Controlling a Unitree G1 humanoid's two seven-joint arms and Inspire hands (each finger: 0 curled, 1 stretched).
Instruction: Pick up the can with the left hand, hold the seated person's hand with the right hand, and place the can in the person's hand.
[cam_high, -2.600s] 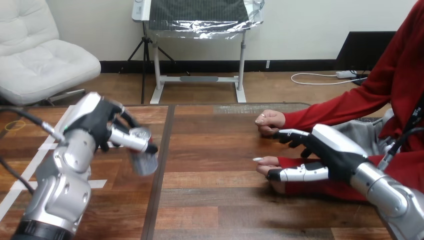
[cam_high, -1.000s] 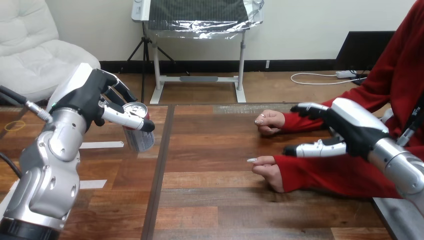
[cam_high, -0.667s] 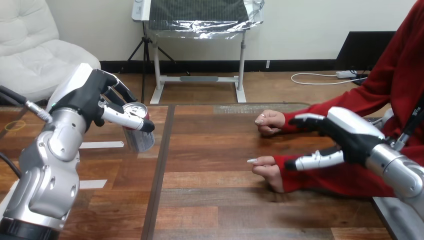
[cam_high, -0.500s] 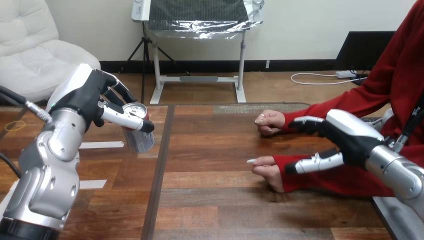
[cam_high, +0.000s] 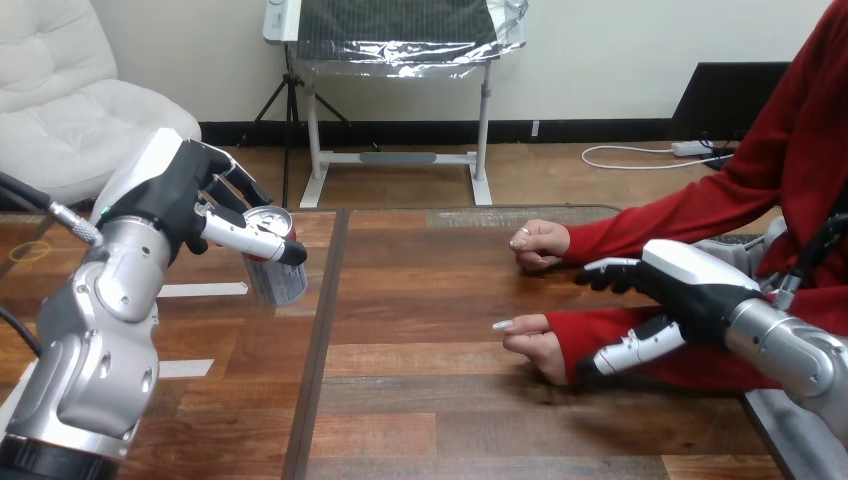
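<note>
Nearest me, my right hand (cam_high: 690, 292) is spread open over the red sleeve (cam_high: 640, 325), fingers above it and thumb at its near side, just behind the person's nearer hand (cam_high: 530, 340), which rests on the table (cam_high: 430, 400); I cannot tell if I touch the sleeve. Farther off at the left, my left hand (cam_high: 175, 205) has fingers and thumb curled round the can (cam_high: 275, 265), held above the table, well apart from both the nearer hand and the person's farther hand (cam_high: 540, 243)
</note>
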